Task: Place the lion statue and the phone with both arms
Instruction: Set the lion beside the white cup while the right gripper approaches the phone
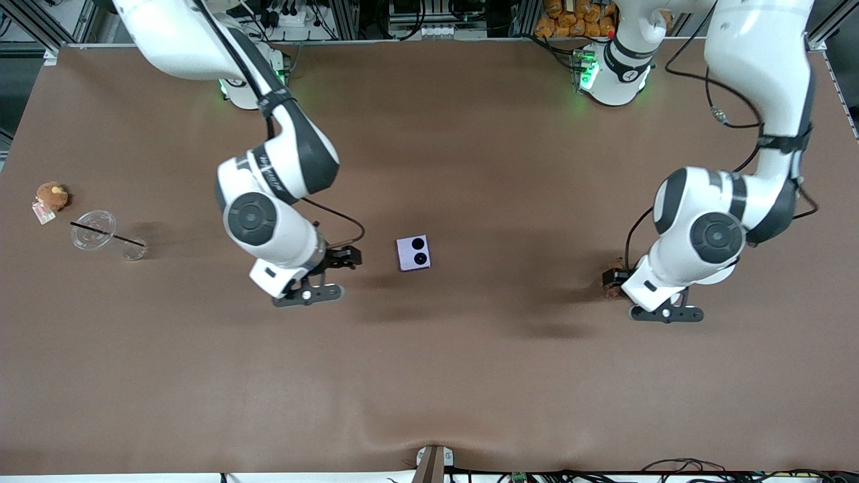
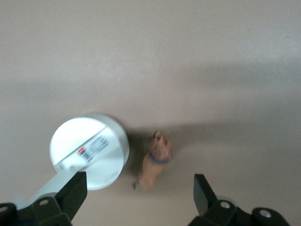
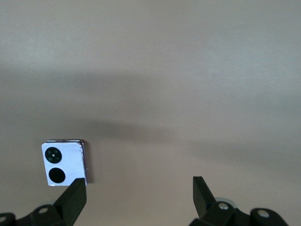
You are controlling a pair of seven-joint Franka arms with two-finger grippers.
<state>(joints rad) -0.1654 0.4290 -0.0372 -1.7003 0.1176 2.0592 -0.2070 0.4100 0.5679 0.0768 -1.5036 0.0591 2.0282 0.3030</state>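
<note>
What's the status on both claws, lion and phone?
Both claws open, empty. Left claw over lion statue, white disc beside it. Right claw beside phone.

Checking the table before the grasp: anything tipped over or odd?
Nothing stands out. The phone lies flat and the lion statue rests beside a white disc; the open left gripper and right gripper hover above them.

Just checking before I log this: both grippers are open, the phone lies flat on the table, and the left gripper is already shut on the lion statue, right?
Not quite. The left wrist view shows the left gripper open, with the lion statue lying on the table between its fingers, not gripped. The rest holds: the right gripper is open and the phone lies flat on the table.
</note>
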